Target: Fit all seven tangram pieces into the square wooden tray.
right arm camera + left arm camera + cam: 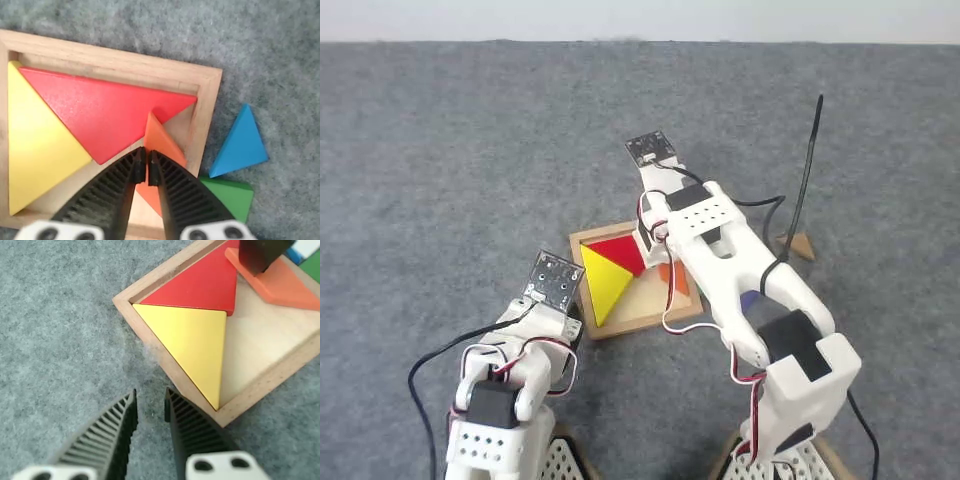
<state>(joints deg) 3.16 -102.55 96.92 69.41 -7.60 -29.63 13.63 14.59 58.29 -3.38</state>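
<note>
The right gripper (pixel 142 162) has its two black fingers brought together, with only a thin slit between the tips, and they sit directly over an orange piece (pixel 163 143); whether they press on it cannot be told. That orange piece lies inside the square wooden tray (pixel 207 115), close to one side wall, its pointed end touching a shorter edge of a big red triangle (pixel 100 115). The red triangle lies flat along one wall of the tray, and a big yellow triangle (pixel 35 140) lies flat along the neighbouring wall, the two meeting edge to edge. The remaining floor of the tray is bare wood. Outside the tray, just beside the wall nearest the orange piece, a blue triangle (pixel 240 145) and a green piece (pixel 232 195) lie on the grey felt mat (pixel 280 60), near each other. The left gripper (pixel 150 402) hangs over the mat just outside the tray wall by the yellow triangle, its fingers slightly apart with nothing between them.
</note>
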